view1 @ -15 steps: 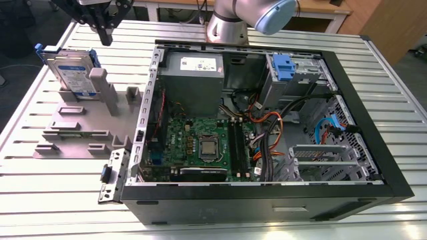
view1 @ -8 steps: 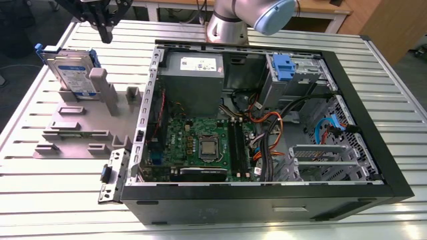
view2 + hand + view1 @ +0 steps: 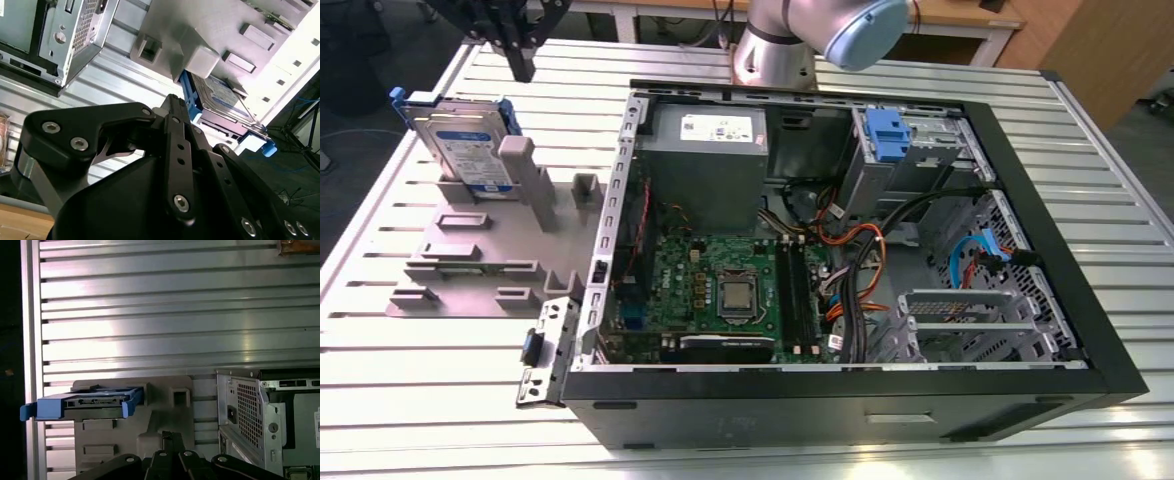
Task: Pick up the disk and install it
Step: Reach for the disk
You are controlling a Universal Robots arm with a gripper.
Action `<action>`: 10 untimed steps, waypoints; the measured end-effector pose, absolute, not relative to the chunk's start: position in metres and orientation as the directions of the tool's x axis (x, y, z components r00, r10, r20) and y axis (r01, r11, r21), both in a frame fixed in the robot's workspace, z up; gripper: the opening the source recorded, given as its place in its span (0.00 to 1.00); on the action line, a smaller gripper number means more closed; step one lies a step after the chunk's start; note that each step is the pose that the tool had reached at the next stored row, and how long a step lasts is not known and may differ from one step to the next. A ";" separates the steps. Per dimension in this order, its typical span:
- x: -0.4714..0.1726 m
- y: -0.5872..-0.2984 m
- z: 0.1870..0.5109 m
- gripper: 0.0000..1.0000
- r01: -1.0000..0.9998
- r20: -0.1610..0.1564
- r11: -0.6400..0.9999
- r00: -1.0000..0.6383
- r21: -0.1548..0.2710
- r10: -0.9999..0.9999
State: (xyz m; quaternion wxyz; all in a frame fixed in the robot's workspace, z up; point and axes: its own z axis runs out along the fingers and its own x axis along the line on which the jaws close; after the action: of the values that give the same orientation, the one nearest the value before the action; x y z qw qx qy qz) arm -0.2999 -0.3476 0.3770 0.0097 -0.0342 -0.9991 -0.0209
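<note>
We see the gripper [image 3: 522, 72], fingers closed on nothing, above the disk [image 3: 464, 142] standing on edge in the grey holder [image 3: 467, 275]; we judge it stiff, fairly heavy, best pinched across its flat faces.

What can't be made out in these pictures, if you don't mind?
- Disk: lower part hidden by the holder's posts, exterior view.
- Label: print too small in the exterior view; unseen in the first wrist view, where the disk is edge-on.
- Gripper: upper part cut off by the exterior view's top edge.
</note>
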 end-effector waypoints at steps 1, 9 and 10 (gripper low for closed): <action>-0.302 -0.347 0.377 0.11 0.068 0.021 0.997 -0.997 0.041 0.068; -0.324 -0.338 0.373 0.11 0.067 0.021 0.997 -0.998 0.041 0.066; -0.327 -0.337 0.373 0.11 0.067 0.021 0.997 -0.998 0.040 0.066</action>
State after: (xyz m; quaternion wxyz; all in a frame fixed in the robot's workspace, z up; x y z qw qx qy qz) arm -0.3269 -0.3375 0.3725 0.0096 -0.0332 -0.9992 -0.0206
